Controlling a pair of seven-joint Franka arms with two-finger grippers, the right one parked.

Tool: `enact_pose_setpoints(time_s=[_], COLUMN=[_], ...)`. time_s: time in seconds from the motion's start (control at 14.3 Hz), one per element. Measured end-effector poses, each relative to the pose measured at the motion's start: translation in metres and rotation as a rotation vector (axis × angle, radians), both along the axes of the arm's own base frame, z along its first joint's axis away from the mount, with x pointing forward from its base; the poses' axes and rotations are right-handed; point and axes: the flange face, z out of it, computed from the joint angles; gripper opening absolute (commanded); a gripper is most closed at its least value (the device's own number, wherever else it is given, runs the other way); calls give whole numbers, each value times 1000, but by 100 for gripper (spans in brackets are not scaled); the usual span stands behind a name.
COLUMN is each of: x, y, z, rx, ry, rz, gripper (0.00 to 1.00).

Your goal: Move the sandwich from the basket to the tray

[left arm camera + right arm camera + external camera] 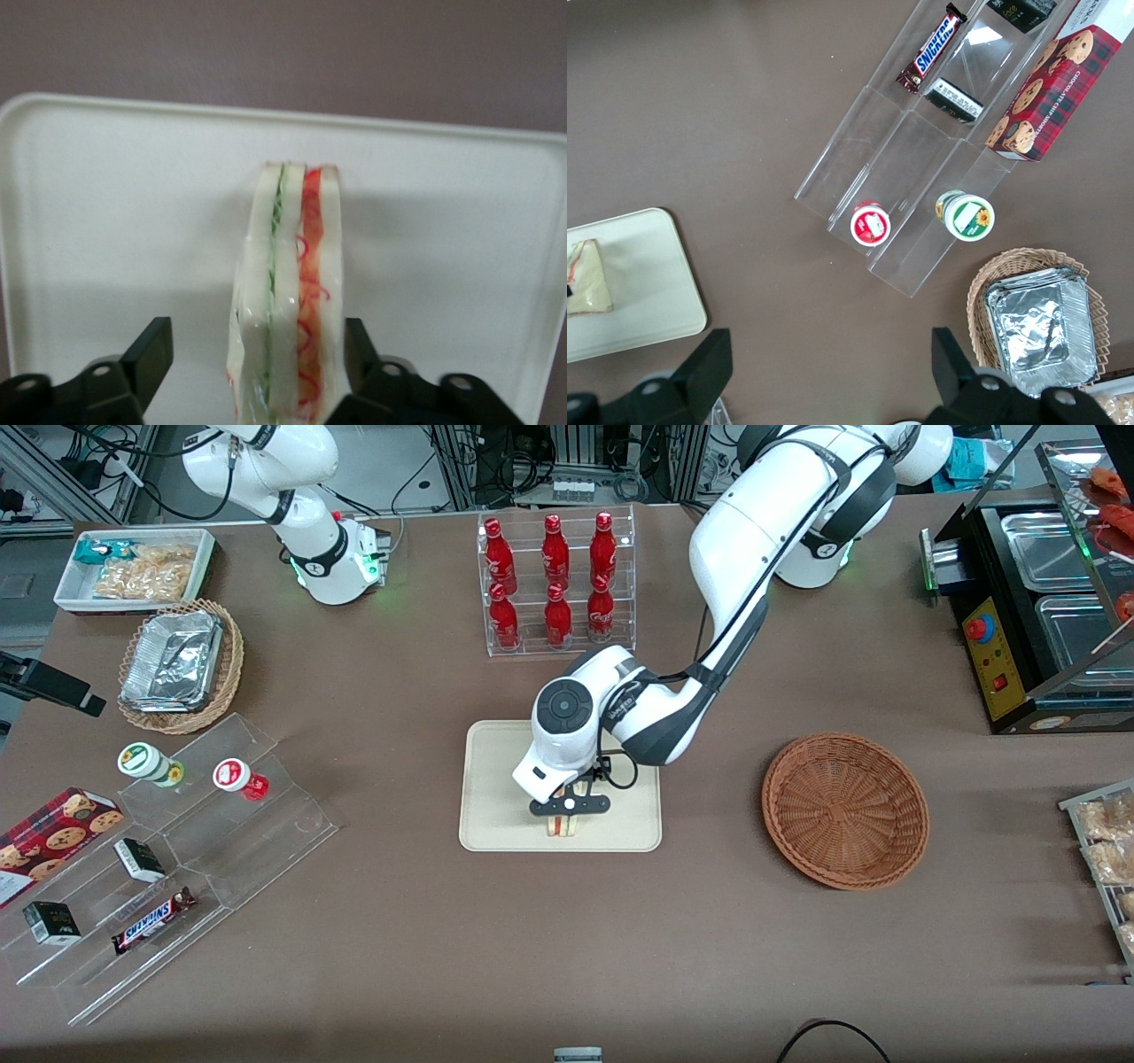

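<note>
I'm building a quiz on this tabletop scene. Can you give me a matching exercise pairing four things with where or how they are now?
Things:
1. triangular white-bread sandwich
2. round reddish-brown wicker basket
3. left arm's black pincer
4. flat cream-beige rectangular tray

States:
A. holds nothing
B. open, fingers either side of the sandwich
C. standing on its edge on the tray
D. lies on the brown table, in front of the bottle rack

Pairs: 1-C, 2-A, 3-B, 4-D
</note>
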Motion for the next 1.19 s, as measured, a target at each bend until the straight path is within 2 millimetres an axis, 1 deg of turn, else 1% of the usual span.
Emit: enact_pose_setpoints(time_s=[0.07,0.14,0.21,0.35,0.42,0.56,0.7,0.77,0.91,1.05,1.19], x=[13,30,47,76,86,97,99,97,87,66,37], y=[12,33,60,127,162,227,289,317,361,393,411], z=[12,30,52,101,126,169,201,212,231,256,291], rx=[6,15,25,55,64,82,101,106,119,136,156], ry=[-5,-6,-4,32,54,92,134,149,170,209,248], rz=[22,42,45,27,17,-12,-39,-44,-30,-38,-38], gripper=[100,100,100,100,100,100,100,100,100,100,100])
